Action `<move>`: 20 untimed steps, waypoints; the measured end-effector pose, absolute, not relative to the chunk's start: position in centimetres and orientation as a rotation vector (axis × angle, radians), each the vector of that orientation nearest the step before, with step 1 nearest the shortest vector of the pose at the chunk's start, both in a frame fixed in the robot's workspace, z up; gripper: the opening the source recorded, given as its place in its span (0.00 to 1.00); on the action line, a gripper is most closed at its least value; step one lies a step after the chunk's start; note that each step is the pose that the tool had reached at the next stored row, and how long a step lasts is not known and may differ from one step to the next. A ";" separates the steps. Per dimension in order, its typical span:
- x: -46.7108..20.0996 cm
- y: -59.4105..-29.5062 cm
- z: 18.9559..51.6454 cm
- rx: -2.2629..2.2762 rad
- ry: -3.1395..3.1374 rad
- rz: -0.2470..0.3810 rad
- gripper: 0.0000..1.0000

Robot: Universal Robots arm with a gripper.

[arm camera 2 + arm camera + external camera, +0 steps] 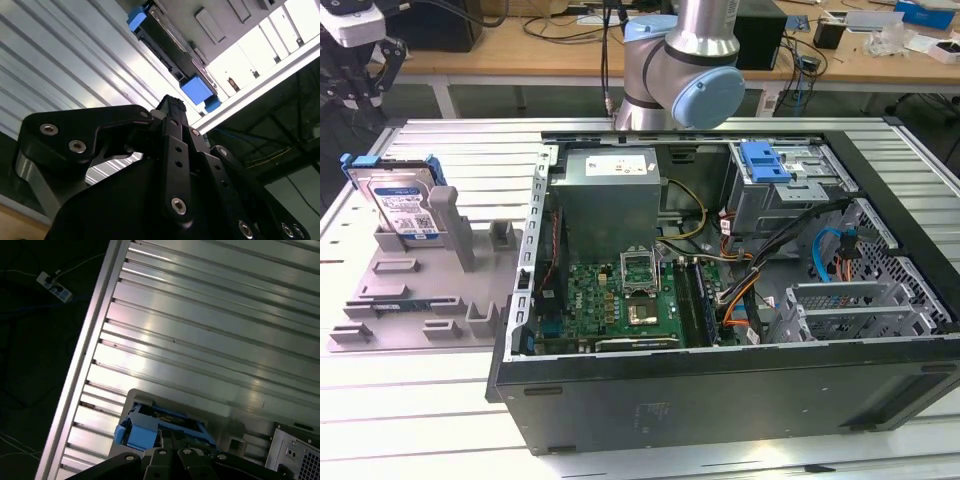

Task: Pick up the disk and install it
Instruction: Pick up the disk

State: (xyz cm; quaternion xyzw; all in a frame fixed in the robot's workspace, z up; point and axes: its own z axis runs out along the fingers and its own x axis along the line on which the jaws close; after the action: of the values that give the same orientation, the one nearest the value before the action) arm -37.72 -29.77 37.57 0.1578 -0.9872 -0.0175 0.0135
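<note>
While the disk [405, 205] stands on edge in a slot of the grey holder [425, 300] at the exterior view's left of the worktop [420, 400], the end effector [358, 75] hangs near it without touching it; it is closed. Beside the holder, the open computer case [720, 395] contains a motherboard [620, 290], a grey power supply box [610, 200], cables and a drive cage [790, 190].

Print on the disk [398, 198] — not legible.
</note>
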 end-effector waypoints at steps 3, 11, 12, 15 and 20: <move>-37.7 -29.8 37.6 0.581 -3.058 -0.053 0.11; -37.7 -29.8 37.6 0.956 -2.957 -0.044 0.24; -37.7 -29.8 37.5 0.984 -2.948 -0.043 0.29; -37.7 -29.8 37.5 1.073 -2.915 -0.040 0.36; -37.7 -29.8 37.5 1.229 -2.850 -0.034 0.43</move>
State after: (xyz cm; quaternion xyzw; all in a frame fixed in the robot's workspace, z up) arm -37.72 -29.77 37.51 0.3960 -0.9180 -0.0109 0.0185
